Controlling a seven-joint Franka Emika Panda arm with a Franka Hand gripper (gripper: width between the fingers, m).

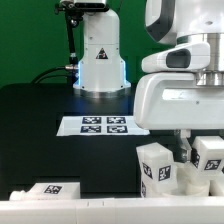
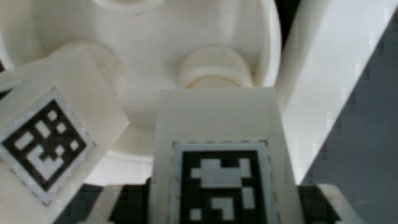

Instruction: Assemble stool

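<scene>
Exterior view: gripper (image 1: 200,152) low at the exterior view's right, fingers narrow, clamped on gripped leg (image 1: 211,157). Second leg (image 1: 155,168) stands near, third leg (image 1: 52,190) lies well apart. Marker board (image 1: 103,125) is behind.
Wrist view: gripped leg (image 2: 222,140) centred over round seat (image 2: 107,60), second leg (image 2: 45,130) beside.

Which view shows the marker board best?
The exterior view: the marker board lies flat and nearly whole, with all four tags visible. The wrist view shows none of it, only two tagged legs and the round seat close up.
</scene>
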